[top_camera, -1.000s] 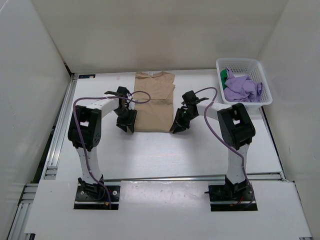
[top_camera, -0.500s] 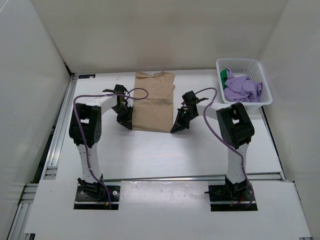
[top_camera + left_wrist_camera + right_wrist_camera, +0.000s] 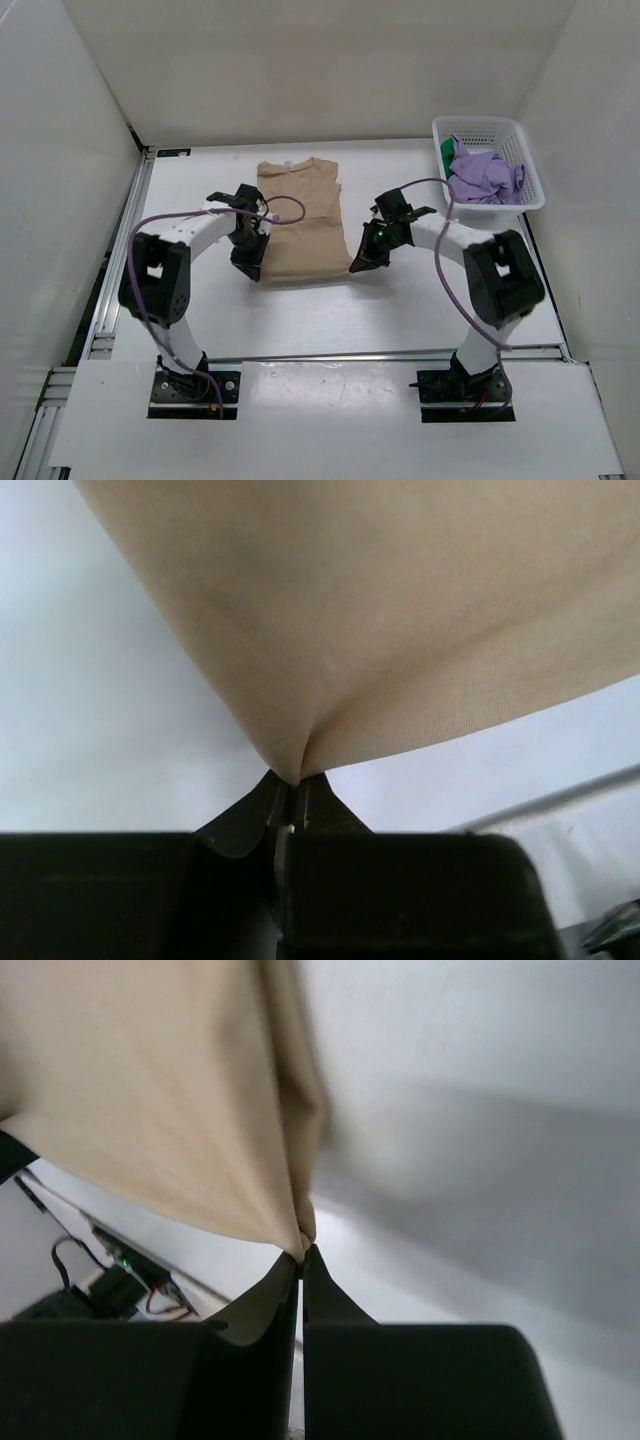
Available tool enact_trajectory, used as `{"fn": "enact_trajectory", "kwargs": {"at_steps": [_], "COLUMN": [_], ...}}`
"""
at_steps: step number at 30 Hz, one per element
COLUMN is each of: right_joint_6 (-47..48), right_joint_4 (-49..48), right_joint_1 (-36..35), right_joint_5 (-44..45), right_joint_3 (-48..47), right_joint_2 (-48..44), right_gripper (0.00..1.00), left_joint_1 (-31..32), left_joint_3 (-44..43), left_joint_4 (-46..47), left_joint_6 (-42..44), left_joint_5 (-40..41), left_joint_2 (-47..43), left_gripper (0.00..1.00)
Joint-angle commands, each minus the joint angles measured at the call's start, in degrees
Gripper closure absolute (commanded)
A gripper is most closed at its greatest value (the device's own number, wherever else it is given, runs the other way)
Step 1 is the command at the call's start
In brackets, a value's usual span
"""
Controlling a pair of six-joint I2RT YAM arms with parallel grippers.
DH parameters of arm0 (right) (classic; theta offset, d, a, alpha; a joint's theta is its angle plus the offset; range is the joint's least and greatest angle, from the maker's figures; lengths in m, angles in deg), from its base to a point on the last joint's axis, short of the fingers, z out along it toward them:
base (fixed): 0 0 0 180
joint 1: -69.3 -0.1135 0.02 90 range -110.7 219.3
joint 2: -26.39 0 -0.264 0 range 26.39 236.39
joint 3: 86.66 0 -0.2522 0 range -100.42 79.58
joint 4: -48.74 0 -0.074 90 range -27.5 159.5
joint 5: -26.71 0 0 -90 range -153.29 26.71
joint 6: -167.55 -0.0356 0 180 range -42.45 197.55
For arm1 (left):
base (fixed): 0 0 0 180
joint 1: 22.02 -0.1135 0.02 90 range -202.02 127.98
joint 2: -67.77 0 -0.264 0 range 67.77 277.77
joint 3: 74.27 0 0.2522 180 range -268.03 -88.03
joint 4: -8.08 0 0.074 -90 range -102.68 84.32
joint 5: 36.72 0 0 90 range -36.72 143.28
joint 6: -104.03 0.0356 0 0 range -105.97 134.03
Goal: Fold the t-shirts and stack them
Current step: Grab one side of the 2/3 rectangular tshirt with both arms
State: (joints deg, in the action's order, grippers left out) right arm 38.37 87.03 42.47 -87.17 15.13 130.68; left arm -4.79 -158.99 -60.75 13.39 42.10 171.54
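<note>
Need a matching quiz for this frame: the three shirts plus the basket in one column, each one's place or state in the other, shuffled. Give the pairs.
Column 1
1. tan t-shirt
2. purple t-shirt
3. green t-shirt
4. white basket

Column 2
A. stands at the far right of the table
B. only a small patch shows, at the basket's left side in the top view
C. near edge pinched by the left gripper and the right gripper
D. heaped on top inside the basket

Pairs: 1-C, 2-D, 3-B, 4-A
</note>
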Motion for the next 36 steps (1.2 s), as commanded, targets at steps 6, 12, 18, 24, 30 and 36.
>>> {"fn": "enact_trajectory", "kwargs": {"at_steps": [6, 12, 18, 24, 30, 36], "right_joint_6": [2.4, -2.8, -4.2, 0.4, 4.5, 4.5], "right_joint_4": [8.8, 16.4, 20.2, 21.5, 22.8, 22.8], "right_joint_1": [-9.3, -15.9, -17.3, -13.3, -7.8, -3.8], "right_joint_5": [7.0, 11.3, 13.8, 15.1, 12.8, 12.8], "right_joint_3": [11.0, 12.3, 6.6, -0.9, -11.3, -20.1], "right_joint_2": [-23.3, -37.5, -40.9, -33.2, -20.3, -8.6], "right_gripper": [1.00, 1.00, 1.00, 1.00, 1.00, 1.00], "left_joint_1": [6.8, 13.3, 12.7, 9.1, 5.3, 2.2], "left_joint_3": [6.3, 4.3, -1.1, -8.8, -15.6, -20.8], "left_joint_4": [-18.3, -26.9, -26.9, -26.9, -22.8, -16.7], "left_joint_6": [0.6, 0.6, 0.6, 0.6, 0.6, 0.6], "left_joint_5": [13.9, 14.1, 13.2, 8.8, 7.0, 6.3], "left_joint_2": [-19.5, -28.5, -32.8, -26.3, -16.7, -7.4], "left_gripper": [0.90, 0.90, 0.90, 0.90, 0.90, 0.90]}}
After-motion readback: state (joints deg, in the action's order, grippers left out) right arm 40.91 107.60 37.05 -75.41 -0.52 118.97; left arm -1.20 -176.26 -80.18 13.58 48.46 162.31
